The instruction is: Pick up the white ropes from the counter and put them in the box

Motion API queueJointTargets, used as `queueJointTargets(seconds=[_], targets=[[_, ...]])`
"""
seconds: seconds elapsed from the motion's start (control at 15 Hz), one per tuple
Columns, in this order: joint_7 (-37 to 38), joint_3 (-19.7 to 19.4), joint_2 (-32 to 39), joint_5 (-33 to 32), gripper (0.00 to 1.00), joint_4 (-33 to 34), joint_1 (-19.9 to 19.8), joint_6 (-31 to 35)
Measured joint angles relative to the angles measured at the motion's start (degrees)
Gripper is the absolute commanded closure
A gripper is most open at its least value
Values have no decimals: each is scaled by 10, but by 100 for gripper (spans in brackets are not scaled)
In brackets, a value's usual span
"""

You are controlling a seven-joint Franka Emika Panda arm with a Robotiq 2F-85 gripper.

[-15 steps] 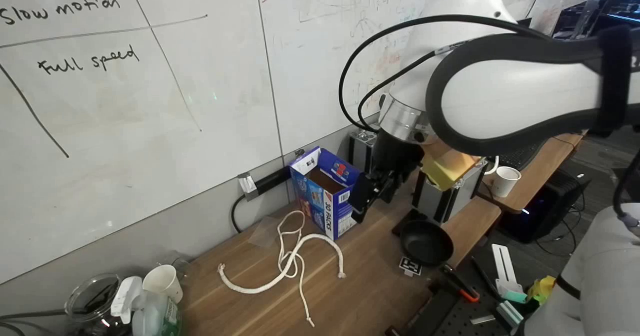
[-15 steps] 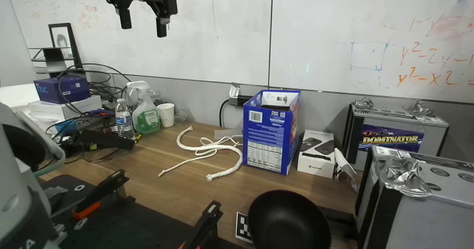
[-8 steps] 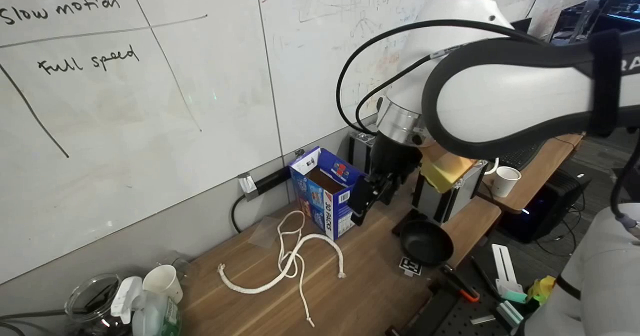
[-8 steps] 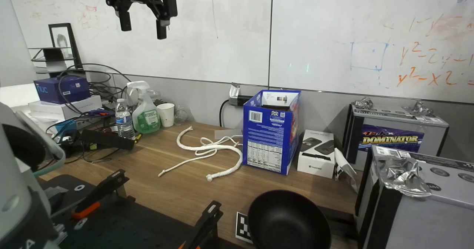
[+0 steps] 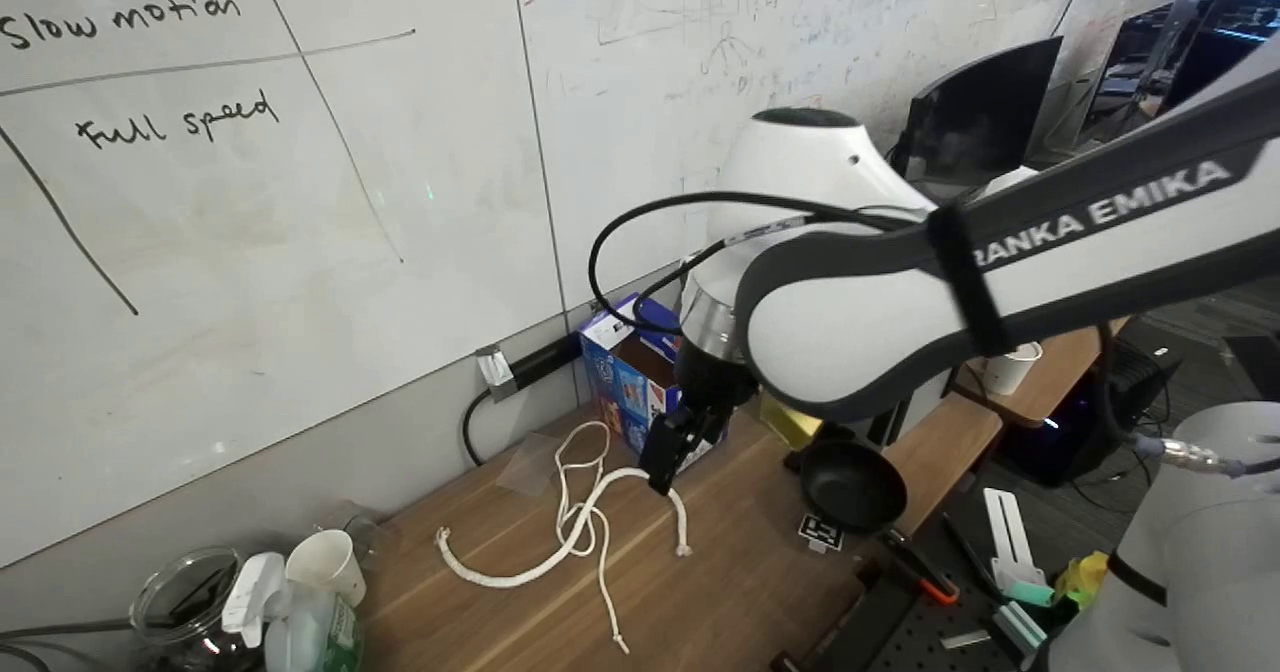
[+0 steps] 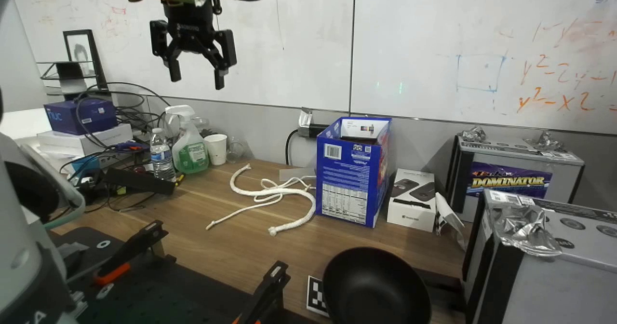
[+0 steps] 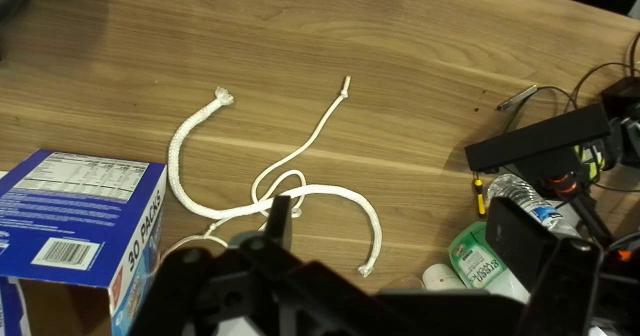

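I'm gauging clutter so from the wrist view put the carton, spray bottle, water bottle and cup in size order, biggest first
Blue 30 PACKS carton
Green Works spray bottle and water bottle: too close to rank, both partly hidden
White cup

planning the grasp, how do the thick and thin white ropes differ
The thick rope bends in an open S; the thin rope curls in loops. The thick rope has frayed ends; the thin rope has a knot near one end. Both are white and lie on the counter.
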Motion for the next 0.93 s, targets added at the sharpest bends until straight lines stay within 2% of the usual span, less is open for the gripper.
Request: queueJointTargets(seconds=[0.2, 0.33, 0.47, 0.6, 0.8, 0.93], targets=[[7, 4, 97, 1, 0, 9, 7, 79], [46, 14, 166, -4, 0, 22, -1, 112], [117, 33, 238, -37, 0, 41, -23, 139], [209, 39, 311, -104, 0, 66, -47, 156], [340, 12, 413, -197, 0, 127, -53, 150], [412, -11, 474, -211, 0, 181, -32, 133]])
